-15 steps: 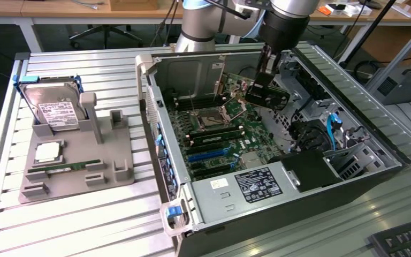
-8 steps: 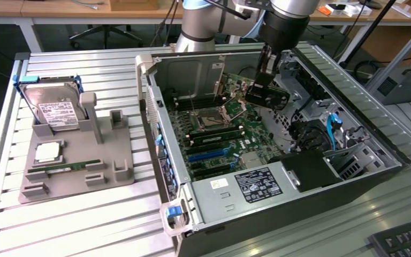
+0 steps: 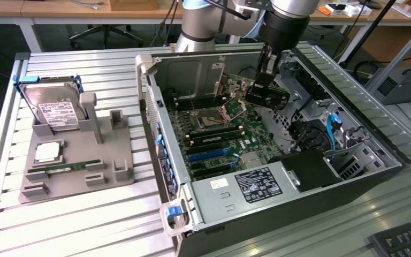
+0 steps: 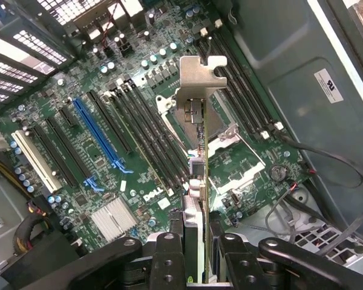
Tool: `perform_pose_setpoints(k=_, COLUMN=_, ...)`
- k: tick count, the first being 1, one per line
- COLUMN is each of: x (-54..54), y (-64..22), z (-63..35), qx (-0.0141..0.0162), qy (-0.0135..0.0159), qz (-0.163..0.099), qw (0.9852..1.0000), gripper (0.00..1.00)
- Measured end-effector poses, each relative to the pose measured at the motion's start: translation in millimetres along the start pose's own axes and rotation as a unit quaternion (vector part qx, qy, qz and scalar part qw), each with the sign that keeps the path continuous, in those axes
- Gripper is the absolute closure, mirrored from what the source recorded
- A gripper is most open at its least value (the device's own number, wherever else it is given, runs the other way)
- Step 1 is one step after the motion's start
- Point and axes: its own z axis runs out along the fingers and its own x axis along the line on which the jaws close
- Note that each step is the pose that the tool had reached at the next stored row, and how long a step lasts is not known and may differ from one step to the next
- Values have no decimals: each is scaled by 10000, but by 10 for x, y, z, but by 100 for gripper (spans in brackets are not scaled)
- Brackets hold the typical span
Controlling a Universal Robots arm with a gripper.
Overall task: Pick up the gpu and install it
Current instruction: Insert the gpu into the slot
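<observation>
Gpu (image 4: 197,103) clamped edge-on in tool (image 4: 199,240)

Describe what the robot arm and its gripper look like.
The arm is a silver-grey tube with a light blue joint cap and a black cylindrical wrist section. The gripper is black, with bar linkages joined by round pivot bolts.
</observation>
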Motion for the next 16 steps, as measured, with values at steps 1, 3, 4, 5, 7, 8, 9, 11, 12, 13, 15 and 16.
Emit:
perform_pose_setpoints(k=1, x=0, y=0, z=0, qx=0, qy=0, qz=-8, qw=10000, gripper=73)
perform_pose_setpoints(k=3, x=0, y=0, z=0, qx=0, qy=0, qz=-25, qw=10000, gripper=73)
perform_pose_setpoints(k=4, x=0, y=0, z=0, qx=-1, qy=1, qz=-32, qw=10000, gripper=73)
perform_pose_setpoints(k=5, x=0, y=0, z=0, qx=-1, qy=1, qz=-38, qw=10000, gripper=73)
perform_pose_setpoints(k=7, x=0, y=0, z=0, qx=-1, qy=1, qz=-62, qw=10000, gripper=73)
perform_pose_setpoints(k=8, x=0, y=0, z=0, qx=-1, qy=2, qz=-70, qw=10000, gripper=73)
perform_pose_setpoints(k=9, x=0, y=0, z=0, qx=-1, qy=2, qz=-87, qw=10000, gripper=73)
perform_pose_setpoints(k=11, x=0, y=0, z=1, qx=-3, qy=2, qz=-134, qw=9999, gripper=73)
perform_pose_setpoints(k=12, x=0, y=0, z=1, qx=-3, qy=2, qz=-161, qw=9999, gripper=73)
perform_pose_setpoints(k=13, x=0, y=0, z=1, qx=-4, qy=3, qz=-188, qw=9998, gripper=73)
perform_pose_setpoints(k=15, x=0, y=0, z=1, qx=-5, qy=3, qz=-222, qw=9998, gripper=73)
perform_pose_setpoints(k=16, x=0, y=0, z=1, qx=-5, qy=3, qz=-235, qw=9997, gripper=73)
